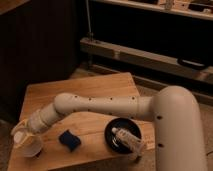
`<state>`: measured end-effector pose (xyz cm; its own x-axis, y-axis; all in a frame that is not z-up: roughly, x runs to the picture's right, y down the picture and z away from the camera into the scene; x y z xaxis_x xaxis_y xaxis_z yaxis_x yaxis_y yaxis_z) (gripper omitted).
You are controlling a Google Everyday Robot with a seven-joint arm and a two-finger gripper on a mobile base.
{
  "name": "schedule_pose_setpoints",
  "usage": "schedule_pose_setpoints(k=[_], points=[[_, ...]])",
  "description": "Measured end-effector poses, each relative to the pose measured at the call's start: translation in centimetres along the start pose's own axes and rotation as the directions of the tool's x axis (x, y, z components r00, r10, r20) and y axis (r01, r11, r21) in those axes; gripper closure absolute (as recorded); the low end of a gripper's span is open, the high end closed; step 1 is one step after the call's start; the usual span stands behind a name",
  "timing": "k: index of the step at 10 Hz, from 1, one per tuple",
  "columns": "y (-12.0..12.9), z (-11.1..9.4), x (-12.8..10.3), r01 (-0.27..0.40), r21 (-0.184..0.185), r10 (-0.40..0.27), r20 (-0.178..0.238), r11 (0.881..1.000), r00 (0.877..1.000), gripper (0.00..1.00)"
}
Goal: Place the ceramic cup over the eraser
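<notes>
Presently the gripper (22, 134) sits at the ceramic cup (31, 146) by the table (100, 87) edge; grip unreadable. Centre your cup above the blue eraser (69, 140), then lower straight.

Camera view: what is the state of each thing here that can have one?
Small cream-white ceramic cup: at the gripper, over the wooden table's front-left corner; contact with the wood unclear.
Gripper: at the cup, by the table's left edge.
Blue block: lying flat on the table, free, apart from the cup.
Black round dish: upright on the table, holding a white tube.
White tube: lying on its side in the dish.
</notes>
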<state>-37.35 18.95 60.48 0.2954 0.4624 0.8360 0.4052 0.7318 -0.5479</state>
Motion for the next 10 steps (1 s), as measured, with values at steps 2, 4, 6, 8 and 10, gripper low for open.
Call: schedule_pose_setpoints(k=[2,4,6,8,10], points=[[-0.46,0.42,1.13,-0.052,-0.005,0.052,0.084,0.999,0.995,0.49],[-0.79,1.03,1.02,-0.059,-0.018,0.06,0.094,0.998,0.994,0.31],[-0.88,1.07,1.08,-0.066,-0.03,0.068,0.082,0.997,0.994,0.2],[-0.92,1.16,0.96,-0.062,-0.04,0.064,0.063,0.997,0.996,0.2],[-0.95,1.14,0.91,-0.061,-0.04,0.063,0.063,0.997,0.996,0.2]])
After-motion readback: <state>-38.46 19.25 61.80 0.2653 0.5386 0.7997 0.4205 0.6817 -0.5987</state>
